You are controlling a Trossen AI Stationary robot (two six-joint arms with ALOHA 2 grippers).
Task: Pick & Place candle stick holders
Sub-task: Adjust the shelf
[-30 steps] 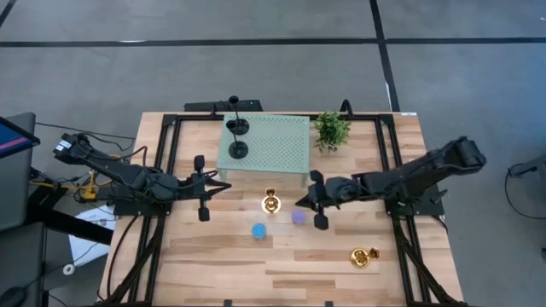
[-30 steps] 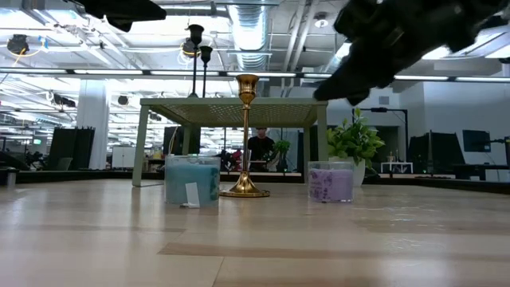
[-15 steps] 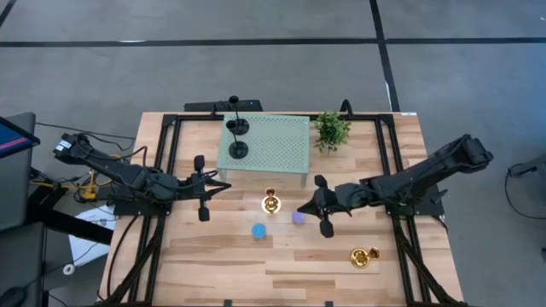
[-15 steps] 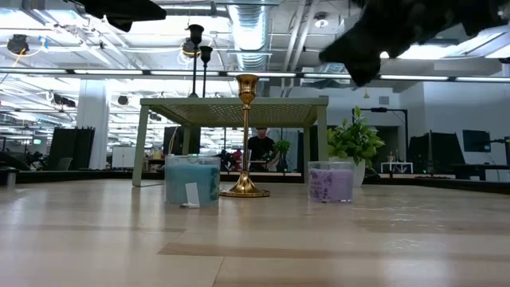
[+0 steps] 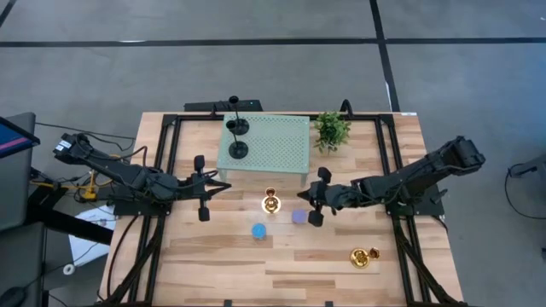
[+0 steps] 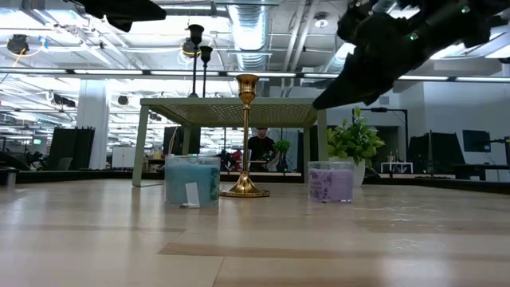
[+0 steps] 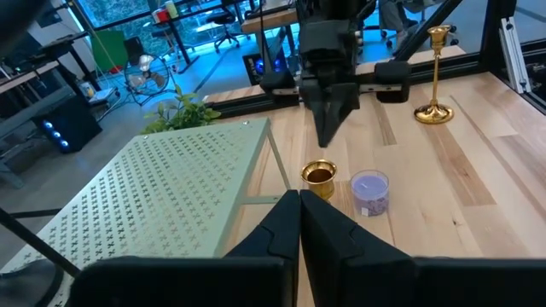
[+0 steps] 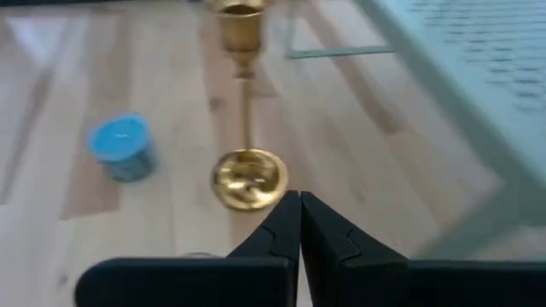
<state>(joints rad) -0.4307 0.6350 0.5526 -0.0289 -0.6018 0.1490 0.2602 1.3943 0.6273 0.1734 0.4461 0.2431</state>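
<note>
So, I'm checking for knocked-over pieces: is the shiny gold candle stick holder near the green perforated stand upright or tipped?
Upright: the shiny gold candle stick holder stands on its round base, stem vertical.

Two dark, jointed arms; each end effector (image 5: pixel 316 197) carries slim, pointed black fingers (image 7: pixel 290 226).
</note>
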